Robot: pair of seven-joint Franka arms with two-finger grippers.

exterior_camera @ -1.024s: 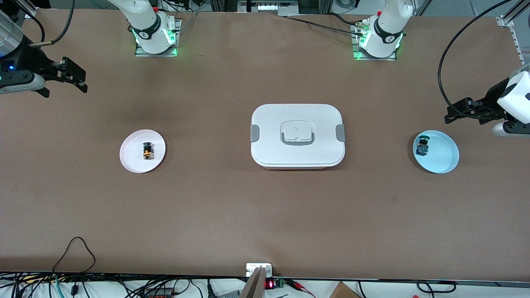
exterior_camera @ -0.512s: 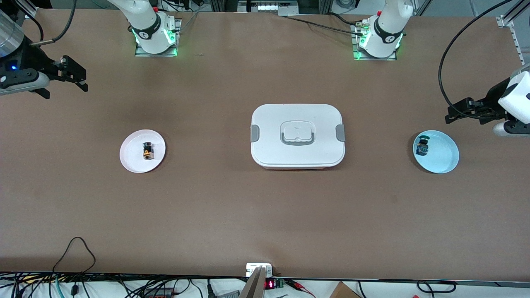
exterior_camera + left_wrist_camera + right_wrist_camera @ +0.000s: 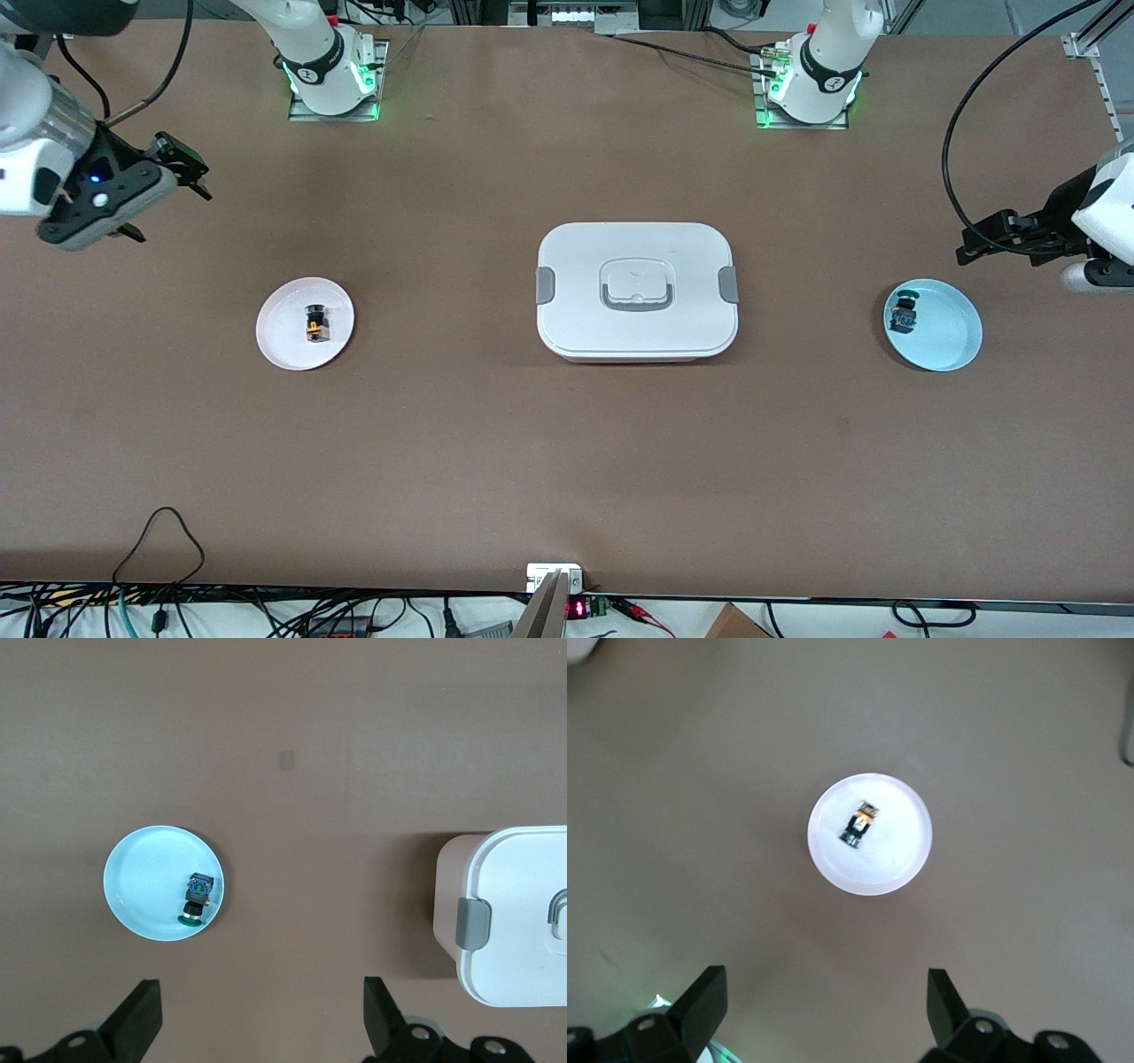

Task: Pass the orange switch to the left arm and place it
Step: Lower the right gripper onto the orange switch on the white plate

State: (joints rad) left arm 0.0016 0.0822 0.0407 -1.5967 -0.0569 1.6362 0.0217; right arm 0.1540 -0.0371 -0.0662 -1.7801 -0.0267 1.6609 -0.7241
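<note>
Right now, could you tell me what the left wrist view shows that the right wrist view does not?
Only the left wrist view shows the pale blue plate carrying the teal-topped switch, part of the white box, and the open left gripper. Only the right wrist view shows the white plate holding the orange switch, and the open right gripper. Both show bare brown table.

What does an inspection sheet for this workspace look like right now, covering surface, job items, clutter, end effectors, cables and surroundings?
Surface: brown table.
Job's things: orange switch on white plate; box mid-table, lid on.
Clutter: teal-topped switch on blue plate.
End effectors: right end effector open, over bare table at its end; left end effector open, above table beside the blue plate.
Cables: black loop at the near edge.
Surroundings: wires and circuit boards past the near edge, equipment past the far edge.
</note>
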